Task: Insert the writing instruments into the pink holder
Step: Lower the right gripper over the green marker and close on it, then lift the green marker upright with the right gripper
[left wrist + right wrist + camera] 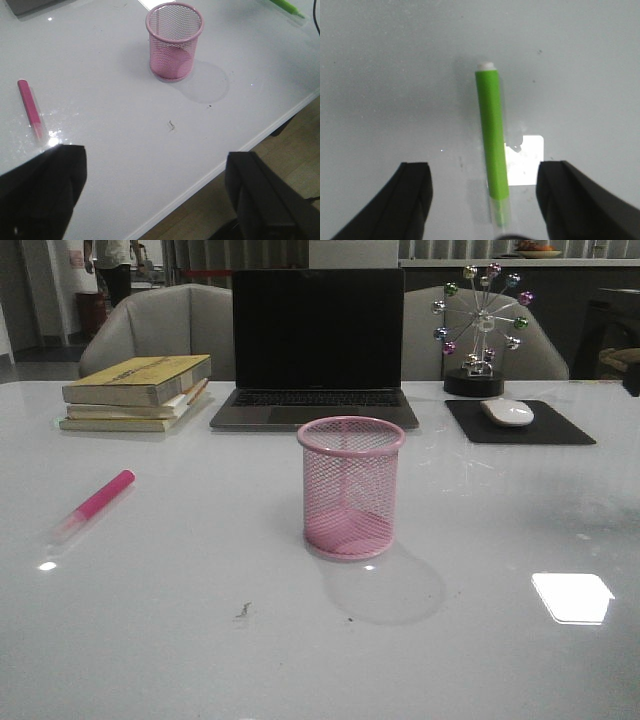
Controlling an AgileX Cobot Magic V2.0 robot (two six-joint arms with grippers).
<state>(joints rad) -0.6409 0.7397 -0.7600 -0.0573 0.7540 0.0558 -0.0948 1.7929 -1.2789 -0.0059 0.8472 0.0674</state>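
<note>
No text, label, brand, number or sign can be read in any of the three views. The stacked books (140,390) show only plain yellowish covers and page edges, with no title that can be made out. The laptop (316,345) has a dark screen, and its keys are too small to read. The pink pen (92,505), the green pen (492,145) and the pink mesh holder (351,488) carry no visible print.

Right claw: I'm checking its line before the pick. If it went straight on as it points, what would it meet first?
Probably the green pen, lying on the table between the open right claw fingers; height above it is unclear.
</note>
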